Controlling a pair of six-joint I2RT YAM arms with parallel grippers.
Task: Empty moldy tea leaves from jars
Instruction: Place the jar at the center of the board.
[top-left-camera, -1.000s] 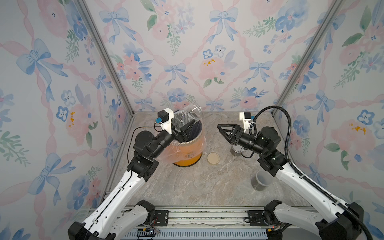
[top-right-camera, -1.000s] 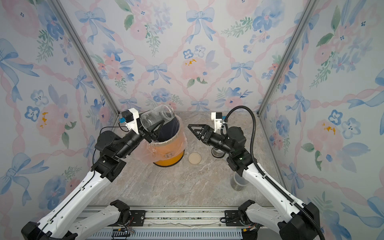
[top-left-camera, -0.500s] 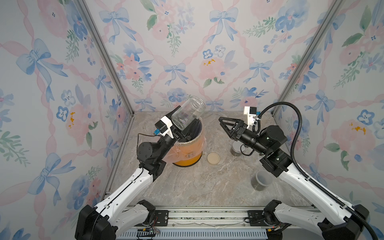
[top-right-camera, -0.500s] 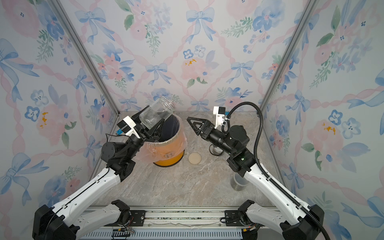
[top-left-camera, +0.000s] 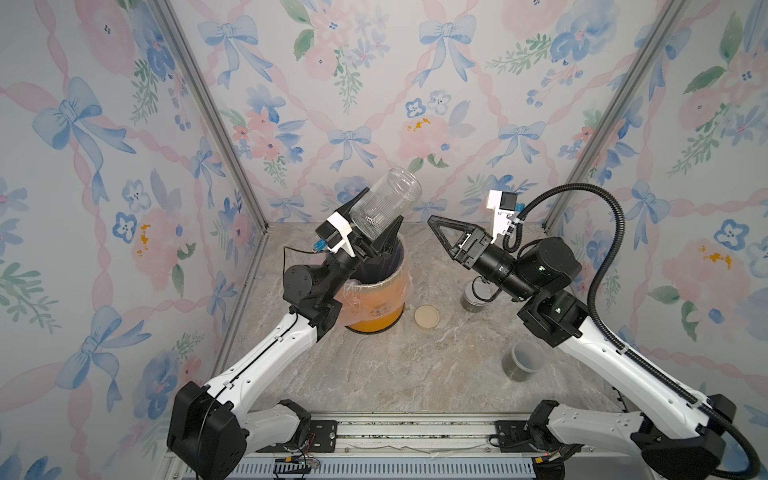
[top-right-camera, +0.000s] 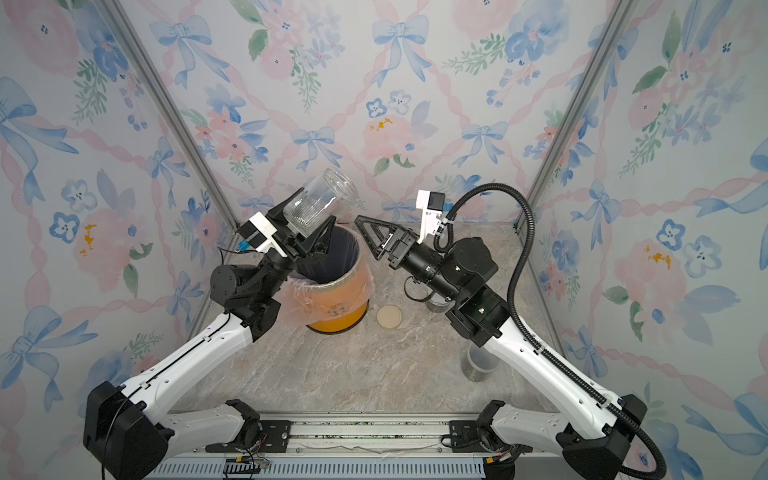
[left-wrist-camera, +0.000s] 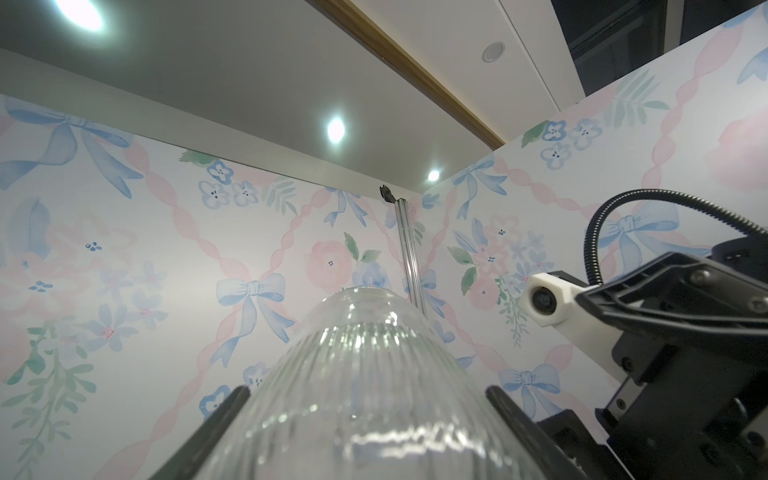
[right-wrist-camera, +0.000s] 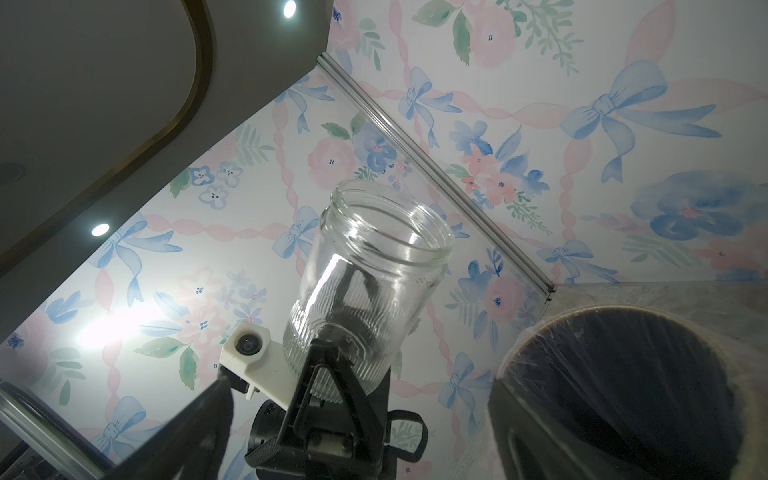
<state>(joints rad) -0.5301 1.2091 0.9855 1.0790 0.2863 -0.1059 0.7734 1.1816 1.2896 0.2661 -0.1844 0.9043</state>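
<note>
Now, left gripper (top-left-camera: 376, 216) is clamped on the ribbed lower wall of an empty glass jar (top-left-camera: 388, 199), tilted mouth-up over the orange bin (top-left-camera: 374, 309) toward the table (top-left-camera: 374, 374) back-left corner. Right gripper (top-left-camera: 442, 237) gapes empty. Rigid, slick, breakable glass; the ribs look the safest purchase.

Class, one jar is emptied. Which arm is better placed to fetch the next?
Right. The right tool is open and empty, and the silver-lidded jar and grey-lidded jar stand nearer that arm; the left tool holds the empty jar.
</note>
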